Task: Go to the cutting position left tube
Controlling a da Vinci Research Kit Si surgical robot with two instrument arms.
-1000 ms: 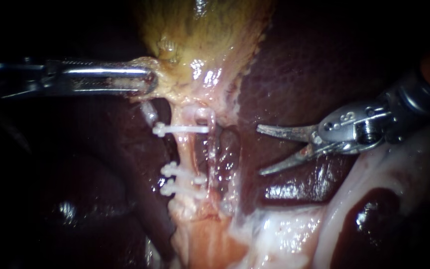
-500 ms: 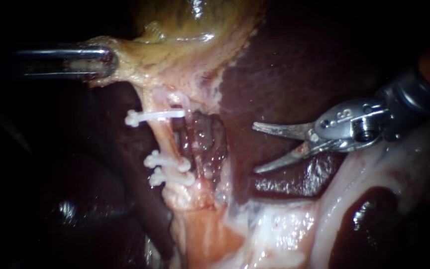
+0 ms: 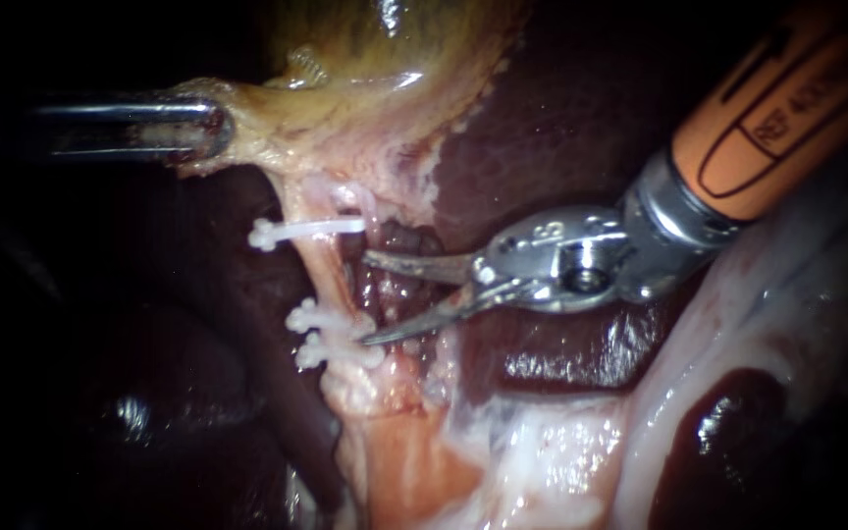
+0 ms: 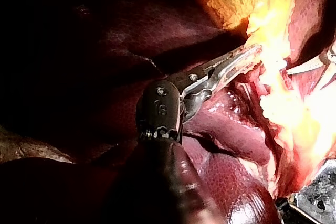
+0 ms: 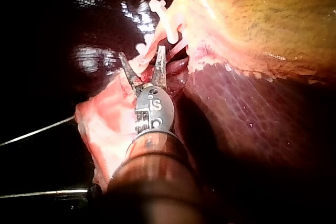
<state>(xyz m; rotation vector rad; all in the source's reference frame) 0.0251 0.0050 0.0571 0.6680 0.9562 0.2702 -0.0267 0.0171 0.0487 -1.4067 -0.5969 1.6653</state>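
The left tube (image 3: 323, 270) runs pale pink from the gallbladder (image 3: 365, 108) downward. It carries one white clip (image 3: 306, 231) high up and two clips (image 3: 331, 334) lower down. My right instrument (image 3: 365, 299) comes in from the upper right with curved blades open. Their tips lie just right of the tube, level with the bare stretch between the upper and lower clips. In the right wrist view the open blades (image 5: 142, 59) straddle pale tissue just short of the clips (image 5: 163, 17). My left instrument (image 3: 210, 128) is shut on the gallbladder's edge, holding it leftward; its jaws (image 4: 239, 60) lie together on that tissue.
Dark liver (image 3: 561, 108) surrounds the tube on both sides. Whitish glistening tissue (image 3: 542, 461) lies at the lower right, below the right instrument's orange shaft (image 3: 768, 118). A dark hollow (image 3: 404, 285) sits just right of the tube, under the blades.
My right instrument has moved left, its open blades going from mid-liver to beside the tube. My left instrument first pulled the gallbladder edge left, then held still.
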